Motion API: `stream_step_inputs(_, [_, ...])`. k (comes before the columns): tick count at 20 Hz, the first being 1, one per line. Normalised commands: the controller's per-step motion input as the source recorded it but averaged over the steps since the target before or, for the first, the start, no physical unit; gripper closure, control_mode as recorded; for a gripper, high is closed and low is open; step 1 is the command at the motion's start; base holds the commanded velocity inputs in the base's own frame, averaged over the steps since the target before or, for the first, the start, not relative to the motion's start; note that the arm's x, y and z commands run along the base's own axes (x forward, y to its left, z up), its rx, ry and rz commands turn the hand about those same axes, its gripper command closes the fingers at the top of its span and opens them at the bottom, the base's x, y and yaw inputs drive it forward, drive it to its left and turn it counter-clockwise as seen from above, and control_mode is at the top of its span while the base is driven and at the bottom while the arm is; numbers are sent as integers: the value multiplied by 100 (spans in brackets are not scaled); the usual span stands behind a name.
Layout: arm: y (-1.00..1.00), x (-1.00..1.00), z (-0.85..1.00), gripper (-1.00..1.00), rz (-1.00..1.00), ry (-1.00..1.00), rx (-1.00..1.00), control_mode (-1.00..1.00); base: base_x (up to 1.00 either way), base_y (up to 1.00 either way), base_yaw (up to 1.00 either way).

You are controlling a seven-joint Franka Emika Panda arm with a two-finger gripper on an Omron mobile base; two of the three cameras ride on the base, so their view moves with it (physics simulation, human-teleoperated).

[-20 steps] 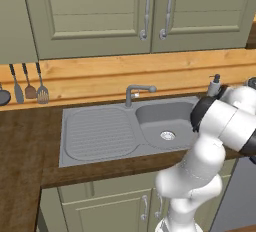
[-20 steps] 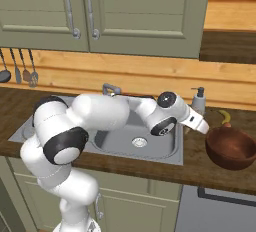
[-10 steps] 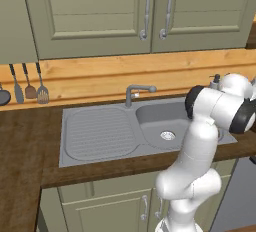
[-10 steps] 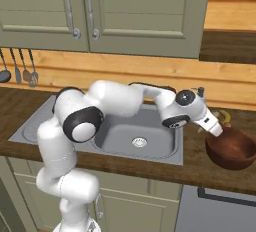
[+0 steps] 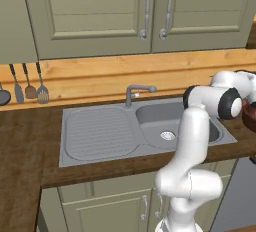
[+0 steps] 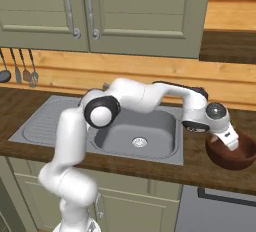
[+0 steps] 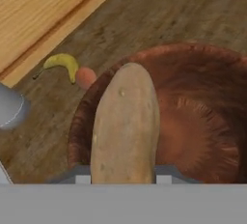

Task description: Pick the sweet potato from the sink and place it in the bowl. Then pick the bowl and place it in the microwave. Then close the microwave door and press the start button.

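Observation:
My gripper (image 6: 231, 143) is shut on the sweet potato (image 7: 125, 126), an orange-brown tuber that hangs just above the dark reddish-brown bowl (image 7: 193, 117). The bowl (image 6: 227, 158) stands on the wooden counter to the right of the grey sink (image 6: 150, 126), and the gripper reaches over its near rim. In the left base view the bowl (image 5: 248, 116) peeks out at the right edge behind the arm. The sink basin (image 5: 150, 113) holds nothing but its drain. The microwave and its door are out of view.
A banana (image 7: 60, 63) and a small orange-red fruit (image 7: 86, 77) lie on the counter beyond the bowl, near the wooden backsplash. The faucet (image 5: 137, 92) stands behind the basin. Utensils (image 5: 30, 86) hang at the far left. Cabinet doors hang overhead.
The arm has swung right from over the sink basin to above the bowl, carrying the sweet potato with it. The bowl has not moved.

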Motion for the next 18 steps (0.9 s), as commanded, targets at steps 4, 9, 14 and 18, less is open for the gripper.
stream_step_inputs(4, [-41, 8, -30, 100, -3, 8, 12, -100, 0, 0, 0])
stream_step_inputs(9, [-2, 21, -48, 100, -6, 13, 1, -100, 0, 0, 0])
stream_step_inputs(14, [0, 17, -32, 100, -5, 11, 0, -100, 0, 0, 0])
stream_step_inputs(18, [0, 14, -31, 100, -4, 9, 0, -100, 0, 0, 0])
